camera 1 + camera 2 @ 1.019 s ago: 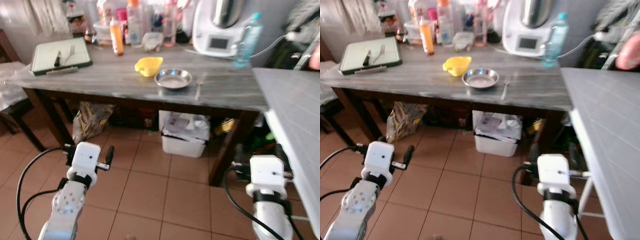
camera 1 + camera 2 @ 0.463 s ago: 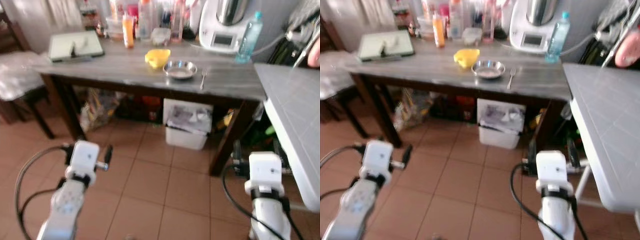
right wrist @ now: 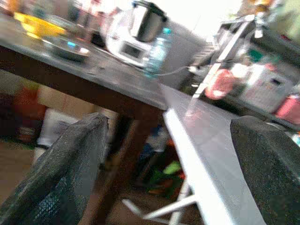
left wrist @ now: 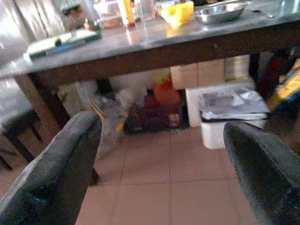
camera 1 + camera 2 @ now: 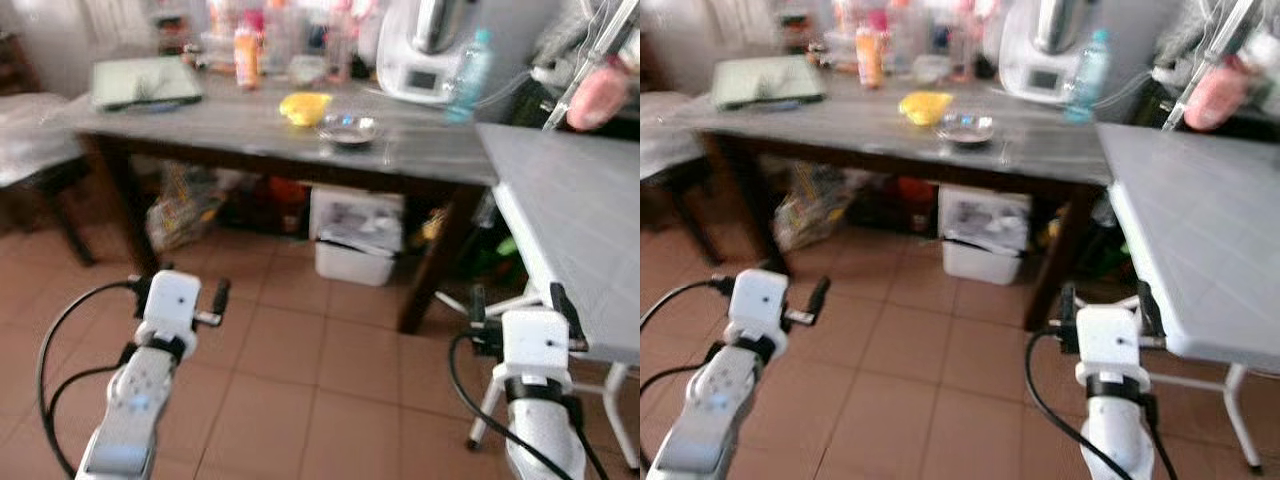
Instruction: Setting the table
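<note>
Terracotta floor tiles (image 5: 300, 350) spread out below me, and beyond them stands the long grey-topped table (image 5: 250, 125) on dark wooden legs. To my right a pale grey folding table (image 5: 570, 220) runs close alongside my right arm. Under the long table sit a white bin (image 5: 355, 240) and a crumpled bag (image 5: 185, 205). At the back of the tabletop stands a white kitchen machine (image 5: 420, 50), a blue-tinted water bottle (image 5: 465, 62) just beside it, and a blurred crowd of bottles (image 5: 255, 35) further left. A green-edged board (image 5: 145, 82) lies at the far left end. Near the middle sits the yellow bowl (image 5: 305, 105), and next to it the steel dish (image 5: 348, 128). My left gripper (image 4: 159, 154) is held high over the tiles, fingers (image 4: 56, 168) spread wide, holding nothing. My right gripper (image 3: 173, 159) is likewise parted and empty — well short of the table.
</note>
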`<state>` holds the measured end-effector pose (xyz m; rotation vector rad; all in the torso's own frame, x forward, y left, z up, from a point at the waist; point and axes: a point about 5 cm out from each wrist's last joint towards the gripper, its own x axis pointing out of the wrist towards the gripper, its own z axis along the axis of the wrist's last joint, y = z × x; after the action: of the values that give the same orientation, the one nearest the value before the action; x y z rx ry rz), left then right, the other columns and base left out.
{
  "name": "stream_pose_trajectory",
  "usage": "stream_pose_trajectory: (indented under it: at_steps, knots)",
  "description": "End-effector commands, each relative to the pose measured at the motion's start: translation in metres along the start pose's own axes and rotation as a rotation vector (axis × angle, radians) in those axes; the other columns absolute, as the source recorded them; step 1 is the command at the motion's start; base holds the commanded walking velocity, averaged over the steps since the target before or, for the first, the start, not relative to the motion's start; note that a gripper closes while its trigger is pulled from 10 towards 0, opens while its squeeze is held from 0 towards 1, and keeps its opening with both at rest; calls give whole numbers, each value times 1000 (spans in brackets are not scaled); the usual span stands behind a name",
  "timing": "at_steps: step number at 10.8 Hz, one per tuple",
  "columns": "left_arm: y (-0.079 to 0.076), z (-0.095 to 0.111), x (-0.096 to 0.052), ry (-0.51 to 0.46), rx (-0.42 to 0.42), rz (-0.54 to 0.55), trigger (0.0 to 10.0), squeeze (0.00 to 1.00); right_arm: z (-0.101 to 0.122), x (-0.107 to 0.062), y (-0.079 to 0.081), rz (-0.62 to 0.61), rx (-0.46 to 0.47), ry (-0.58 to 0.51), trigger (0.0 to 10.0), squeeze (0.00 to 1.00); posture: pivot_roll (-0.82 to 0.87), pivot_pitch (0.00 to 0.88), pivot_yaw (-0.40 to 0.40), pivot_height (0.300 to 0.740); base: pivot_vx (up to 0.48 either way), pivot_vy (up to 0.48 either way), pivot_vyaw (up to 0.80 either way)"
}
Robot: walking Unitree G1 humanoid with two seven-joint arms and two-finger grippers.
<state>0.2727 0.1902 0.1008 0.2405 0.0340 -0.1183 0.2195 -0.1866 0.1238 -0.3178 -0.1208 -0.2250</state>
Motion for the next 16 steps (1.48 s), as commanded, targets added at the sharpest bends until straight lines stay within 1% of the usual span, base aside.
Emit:
stream_pose_trajectory:
  at_steps: [1, 2, 4, 5, 6, 9, 11, 16]
  knots:
    - [-5, -1, 3, 2, -51, -49, 10000, 0, 0, 0, -1, 4, 54, 18, 10000, 0, 165, 38, -34, 740, 0, 0, 0]
    - [-9, 3, 6, -22, -82, -91, 10000, 0, 0, 0, -1, 3, 88, 24, 10000, 0, 165, 38, -34, 740, 0, 0, 0]
    - [-12, 10, 12, -39, -123, -109, 10000, 0, 1, 1, -1, 5, 119, 27, 10000, 0, 163, 36, -33, 740, 0, 0, 0]
    - [-14, 13, 14, -50, -126, -109, 10000, 0, 2, 1, -1, 6, 117, 24, 10000, 0, 159, 35, -30, 740, 0, 0, 0]
    - [-19, 17, 15, -61, -131, -122, 10000, 0, 2, 1, -1, 7, 115, 24, 10000, 0, 159, 35, -30, 740, 0, 0, 0]
    - [-21, 18, 17, -70, -148, -145, 10000, 0, 2, 0, -1, 10, 112, 27, 10000, 0, 150, 43, -22, 740, 0, 0, 0]
    - [-25, 19, 19, -74, -152, -157, 10000, 0, 3, -2, 1, 19, 102, 25, 10000, 0, 147, 48, -21, 740, 0, -375, 0]
    - [-27, 20, 22, -76, -153, -163, 10000, 0, 3, -2, 1, 21, 92, 23, 10000, 0, 144, 49, -19, 740, 0, -445, 0]
